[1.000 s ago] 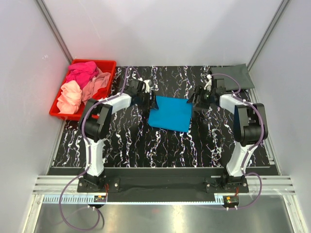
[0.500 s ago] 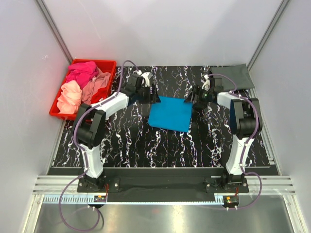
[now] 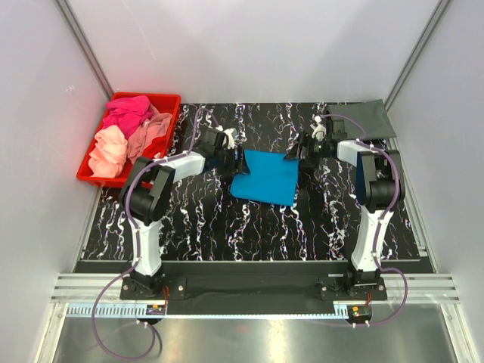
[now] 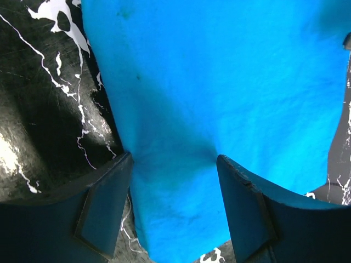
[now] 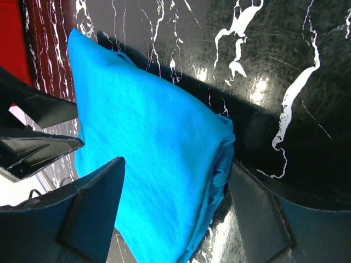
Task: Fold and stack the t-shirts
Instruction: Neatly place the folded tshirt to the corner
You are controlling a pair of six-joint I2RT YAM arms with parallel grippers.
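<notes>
Two released, left gripper [image 4: 174, 164], right gripper [image 5: 175, 167], each straddling blue t-shirt [image 3: 265, 176] edge.

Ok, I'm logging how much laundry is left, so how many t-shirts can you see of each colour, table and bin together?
Bright blue t-shirt: 1
Dark grey t-shirt: 1
Hot pink t-shirt: 1
Peach t-shirt: 1
Salmon t-shirt: 1
Red t-shirt: 1
Total: 6. The last four lie bunched in the red bin, so more could be hidden underneath.
</notes>
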